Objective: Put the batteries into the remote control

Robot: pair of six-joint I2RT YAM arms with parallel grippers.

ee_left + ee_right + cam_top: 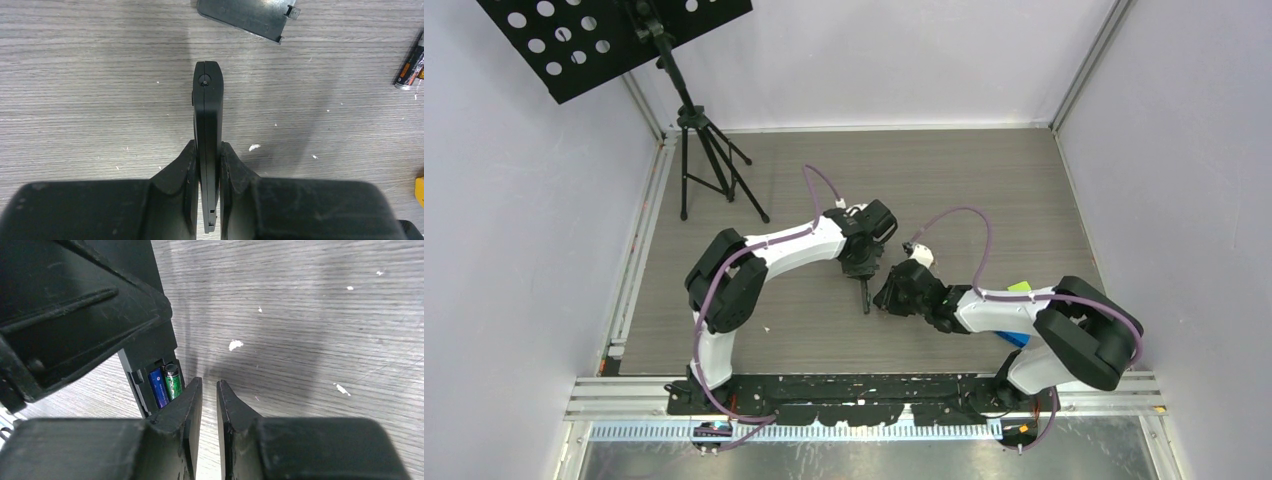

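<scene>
On the table (984, 200), left claw (208, 152) is clamped tight on the remote (207, 110), held on edge with the bay facing the right claw (209, 390). Right claw shows only a slit and is empty, tip at the bay edge; contact unclear. Cover (245, 15) lies off, apart. Blue cell (157, 387) and green cell (172, 380) sit in the bay; a gold-black cell (410, 67) lies loose. Risks: right tip nudges the remote and it pivots in the thin grip. Bay is side-on, so unseated cells may drop out.

Black remote control (207, 125) on edge, bay (135, 372) open: blue battery (158, 386) and green battery (173, 381) seated side by side; gold-and-black battery (410, 67) loose on table (100, 75)
</scene>
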